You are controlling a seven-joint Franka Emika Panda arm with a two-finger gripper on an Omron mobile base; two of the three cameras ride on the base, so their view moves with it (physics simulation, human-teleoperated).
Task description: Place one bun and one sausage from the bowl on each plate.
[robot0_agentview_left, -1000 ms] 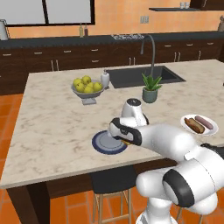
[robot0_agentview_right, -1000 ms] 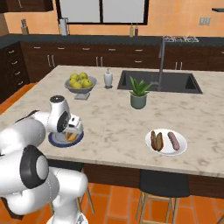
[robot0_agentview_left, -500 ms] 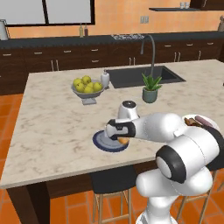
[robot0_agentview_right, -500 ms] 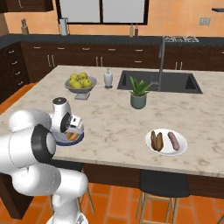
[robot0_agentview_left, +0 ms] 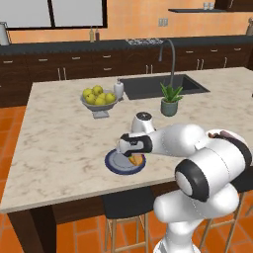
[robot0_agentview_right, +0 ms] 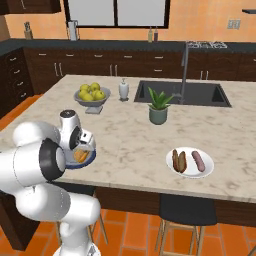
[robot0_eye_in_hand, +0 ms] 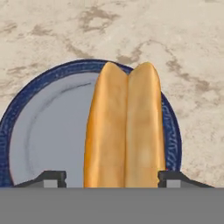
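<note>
Veined marble-look counter, smooth glazed blue plate (paler centre), matt golden bun

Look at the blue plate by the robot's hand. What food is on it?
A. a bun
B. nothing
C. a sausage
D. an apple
A: in the hand view a split golden bun lies on the blue plate, with the dark fingertips standing apart on either side of it; no sausage is seen on that plate.
</note>
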